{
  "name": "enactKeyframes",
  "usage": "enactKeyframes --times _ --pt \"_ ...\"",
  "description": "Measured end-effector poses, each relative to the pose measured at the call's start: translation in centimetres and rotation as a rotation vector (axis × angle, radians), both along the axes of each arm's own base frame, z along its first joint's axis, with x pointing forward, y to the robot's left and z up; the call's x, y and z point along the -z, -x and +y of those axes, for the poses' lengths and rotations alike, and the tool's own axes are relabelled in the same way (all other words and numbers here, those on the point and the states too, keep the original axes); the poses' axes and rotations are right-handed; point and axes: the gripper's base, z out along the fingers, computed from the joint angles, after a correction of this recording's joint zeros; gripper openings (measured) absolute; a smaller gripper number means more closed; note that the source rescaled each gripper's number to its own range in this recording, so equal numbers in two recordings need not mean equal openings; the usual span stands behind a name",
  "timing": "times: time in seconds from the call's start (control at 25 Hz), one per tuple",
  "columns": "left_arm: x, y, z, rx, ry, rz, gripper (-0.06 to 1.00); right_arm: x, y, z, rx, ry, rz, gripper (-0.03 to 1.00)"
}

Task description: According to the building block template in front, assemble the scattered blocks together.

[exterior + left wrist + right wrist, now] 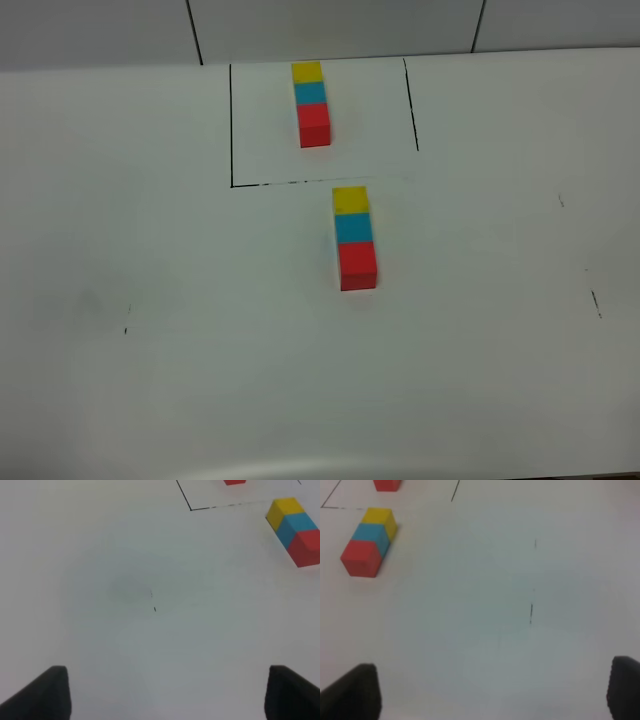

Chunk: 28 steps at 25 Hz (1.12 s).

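White worktop (150, 250) is carrying the scattered blocks (355, 238) already joined like the template (311, 103); we are judging them light, rigid, grippable on opposite flat sides, both sets of fingers (55, 690) spread apart and empty.

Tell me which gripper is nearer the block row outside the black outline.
Right, narrowly, I judge. Left gripper is off the block row's left side, right gripper off its right side; the right wrist view shows the row slightly larger.

White table (150, 250), grey tiled wall (330, 25)
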Motion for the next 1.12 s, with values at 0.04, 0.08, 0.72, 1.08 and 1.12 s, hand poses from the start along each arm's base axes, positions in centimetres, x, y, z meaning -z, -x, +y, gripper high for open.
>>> enactKeyframes --times 0.04,0.08,0.72,1.08,1.12 --pt "0.00 0.00 0.00 0.000 0.000 0.000 0.67 0.00 0.00 0.00 0.000 0.001 0.000 0.79" --pt "0.00 0.00 0.00 0.000 0.000 0.000 0.67 0.02 -0.01 0.00 0.000 0.001 0.001 0.78" --pt "0.00 0.00 0.00 0.000 0.000 0.000 0.67 0.02 0.00 0.02 0.023 0.000 0.001 0.73" --pt "0.00 0.00 0.00 0.000 0.000 0.000 0.67 0.03 0.05 0.16 0.144 0.008 0.000 0.73" --pt "0.00 0.00 0.00 0.000 0.000 0.000 0.67 0.05 0.04 0.21 0.144 0.008 0.001 0.73"
